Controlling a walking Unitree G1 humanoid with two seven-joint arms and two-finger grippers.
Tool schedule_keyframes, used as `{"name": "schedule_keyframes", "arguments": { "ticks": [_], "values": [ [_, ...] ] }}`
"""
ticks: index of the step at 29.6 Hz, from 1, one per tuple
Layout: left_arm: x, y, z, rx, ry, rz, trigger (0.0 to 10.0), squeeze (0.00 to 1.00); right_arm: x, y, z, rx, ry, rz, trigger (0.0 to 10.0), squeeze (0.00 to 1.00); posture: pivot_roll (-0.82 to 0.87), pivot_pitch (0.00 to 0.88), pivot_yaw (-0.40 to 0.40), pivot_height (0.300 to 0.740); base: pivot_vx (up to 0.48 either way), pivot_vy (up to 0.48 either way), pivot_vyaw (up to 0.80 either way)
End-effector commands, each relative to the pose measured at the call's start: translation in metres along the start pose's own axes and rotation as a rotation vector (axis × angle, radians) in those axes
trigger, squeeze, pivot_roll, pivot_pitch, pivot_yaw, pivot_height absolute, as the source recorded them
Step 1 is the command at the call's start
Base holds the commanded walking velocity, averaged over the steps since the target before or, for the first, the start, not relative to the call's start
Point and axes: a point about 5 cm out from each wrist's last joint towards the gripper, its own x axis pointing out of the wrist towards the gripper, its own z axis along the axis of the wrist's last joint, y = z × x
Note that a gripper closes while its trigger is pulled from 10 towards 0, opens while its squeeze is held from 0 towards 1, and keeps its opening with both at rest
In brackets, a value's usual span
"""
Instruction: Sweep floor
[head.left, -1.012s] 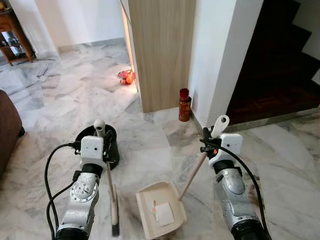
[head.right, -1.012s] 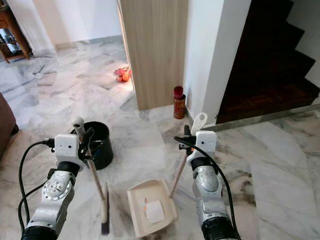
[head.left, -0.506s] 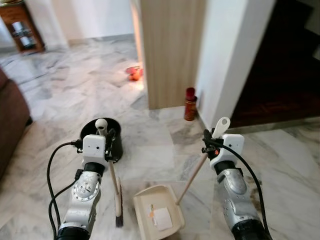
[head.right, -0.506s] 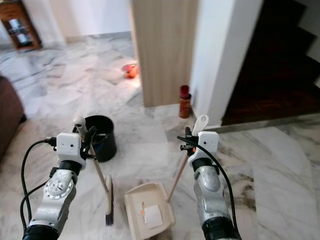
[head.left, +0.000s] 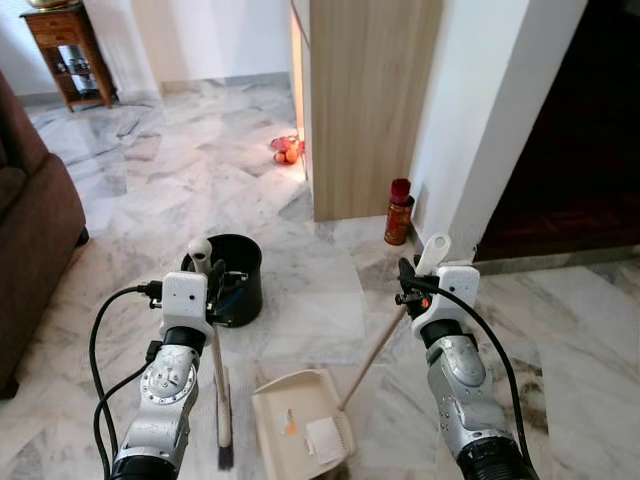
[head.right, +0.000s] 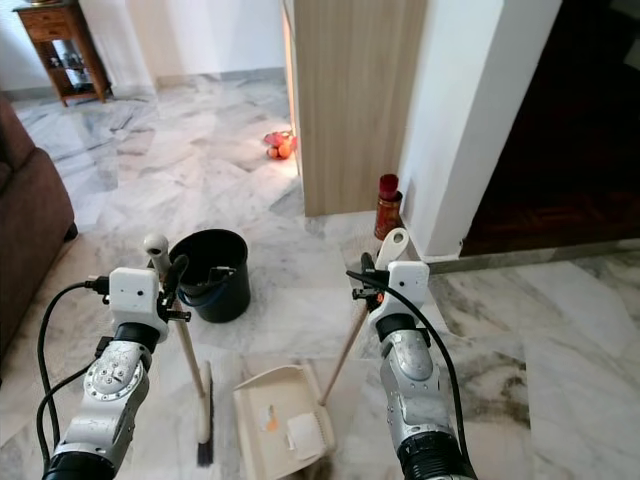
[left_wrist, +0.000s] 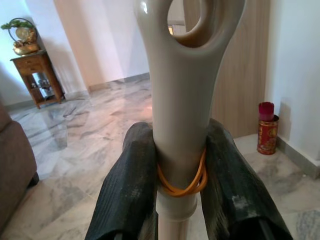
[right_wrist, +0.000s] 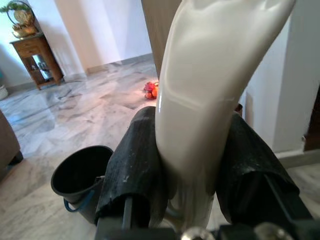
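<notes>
Two tools are held at once, one per arm, above a marble floor (head.left: 300, 300). A brown sofa (head.left: 30, 230) stands at the robot's left, and a wood-faced wall panel (head.left: 370, 100) rises ahead with a dark stairwell (head.left: 570, 130) beyond it.

Black bucket (head.left: 235, 285): stands open on the floor just ahead of the left arm, near the dustpan, probably there to take what is collected.

Dustpan (head.left: 295, 425): lies flat on the floor between the arms, mouth toward the broom, with a scrap of white paper (head.left: 322, 438) and a small orange bit inside. Its long handle (head.left: 375, 345) slants up to the right gripper (right_wrist: 192, 165), whose black fingers (right_wrist: 132, 165) are clamped on the pale grip, so the pan rests on the floor while the arm stays high.

Broom (head.left: 222, 400): held nearly upright, bristles down beside the pan's left edge. The left gripper (left_wrist: 180, 170) is closed around the handle just below its hanging loop, at an orange rubber band (left_wrist: 181, 186); gripping at the top probably gives the longest reach and swing.

Red can (head.left: 399, 212): stands against the foot of the white wall. Small orange-red objects (head.left: 287, 152) lie farther off by the panel; what they are cannot be told.

Judged stage: rubbish is already in the pan, so emptying it into the bucket seems likely next.
</notes>
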Motion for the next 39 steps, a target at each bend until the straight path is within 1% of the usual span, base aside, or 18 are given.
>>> {"name": "schedule_keyframes", "arguments": {
  "ticks": [1,4,32,35,39],
  "values": [
    [0.0032,0.0062,0.0071,0.020,-0.027,0.017,10.0,0.00,0.0065,0.0072,0.0144,-0.004,-0.057,0.028,10.0,0.00,0.11,0.000,0.065,0.740,0.000,0.277,0.80],
    [0.0029,0.0059,0.0069,0.018,-0.026,0.017,10.0,0.00,0.0063,0.0072,0.0127,0.014,-0.048,0.022,10.0,0.00,0.11,0.000,0.064,0.740,0.000,0.318,0.00],
    [0.0019,0.0060,0.0057,0.019,-0.016,0.024,10.0,0.00,0.0067,0.0080,0.0138,-0.002,-0.045,0.041,10.0,0.00,0.11,0.000,0.058,0.740,0.000,0.321,0.00],
    [0.0019,0.0060,0.0056,0.021,-0.015,0.025,10.0,0.00,0.0064,0.0092,0.0138,-0.005,-0.046,0.048,10.0,0.00,0.11,0.000,0.058,0.740,0.000,0.284,0.59],
    [0.0018,0.0058,0.0053,0.023,-0.014,0.024,10.0,0.00,0.0065,0.0097,0.0135,0.000,-0.046,0.048,10.0,0.00,0.11,0.000,0.058,0.740,0.000,0.000,0.69]
  ]
}}
